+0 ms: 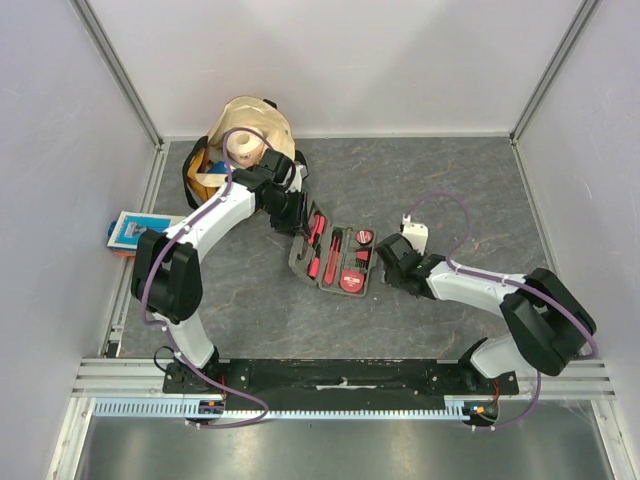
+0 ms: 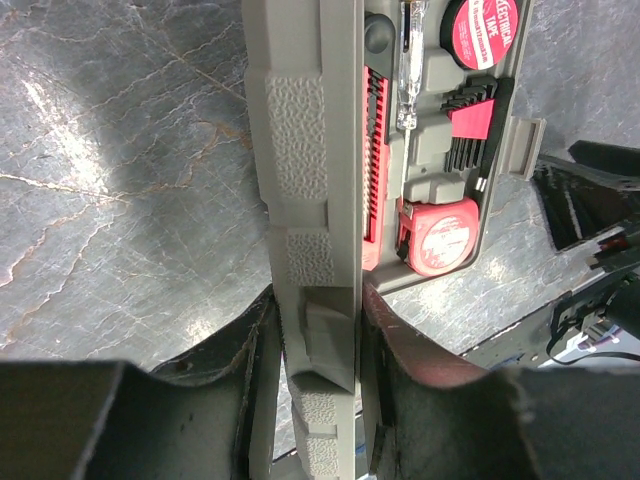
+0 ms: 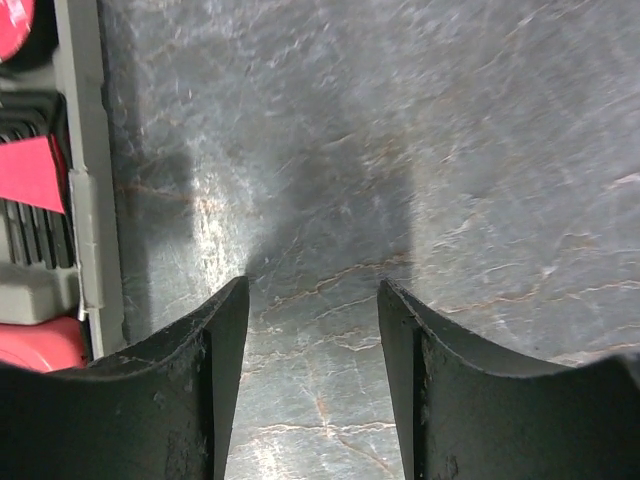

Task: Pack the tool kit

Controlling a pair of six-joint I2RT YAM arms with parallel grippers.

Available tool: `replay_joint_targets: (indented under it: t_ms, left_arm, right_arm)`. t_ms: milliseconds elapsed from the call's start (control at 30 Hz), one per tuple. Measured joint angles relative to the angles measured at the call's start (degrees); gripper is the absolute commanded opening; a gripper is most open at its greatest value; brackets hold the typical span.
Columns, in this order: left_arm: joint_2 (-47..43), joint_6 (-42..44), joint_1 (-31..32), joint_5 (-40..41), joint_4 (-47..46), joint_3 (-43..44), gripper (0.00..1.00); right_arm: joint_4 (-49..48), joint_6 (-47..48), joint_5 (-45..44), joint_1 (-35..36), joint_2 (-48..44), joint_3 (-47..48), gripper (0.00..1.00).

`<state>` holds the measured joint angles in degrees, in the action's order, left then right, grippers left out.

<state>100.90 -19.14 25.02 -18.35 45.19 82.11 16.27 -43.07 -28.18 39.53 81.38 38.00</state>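
The tool kit [image 1: 335, 262] lies open mid-table, a grey case with red-and-black tools in its moulded slots. Its lid [image 2: 305, 150] stands up on edge, and my left gripper [image 2: 315, 310] is shut on the lid's rim, one finger on each face. In the left wrist view the tray holds a red tape measure [image 2: 440, 235], a roll of electrical tape [image 2: 482, 30], a screwdriver [image 2: 408, 70] and black hex keys [image 2: 470, 125]. My right gripper [image 3: 312, 290] hovers open over bare table just right of the case's edge [image 3: 85, 200], with nothing between its fingers.
A tan-and-yellow bag with a paper roll [image 1: 245, 145] sits at the back left, behind my left arm. A blue-and-white flat packet [image 1: 135, 232] lies by the left wall. White walls close in three sides, and a metal rail [image 1: 340, 372] runs along the front.
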Motion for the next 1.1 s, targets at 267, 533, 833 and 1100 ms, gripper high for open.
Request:
replay_joint_targets:
  t_ms: [267,533,833,1100]
  left_arm:
    - [0.0,-0.1,2.1,2.9,0.5,1.0,0.38]
    - [0.0,-0.4,5.0,1.3,0.6,2.1,0.55]
    - [-0.1,-0.5,7.0,-6.5,-0.6,3.8,0.66]
    - [-0.1,-0.3,7.3,-15.6,-2.3,3.8,0.67]
  right_arm:
    - [-4.2,3.0,4.7,-0.2,2.1,0.0,0.58]
    - [-7.1,5.3,6.9,-0.3,4.2,1.2,0.57]
    - [-9.1,6.5,7.8,-0.8,5.4,1.9,0.56]
    - [-10.1,6.4,8.8,-1.7,5.6,1.9,0.56]
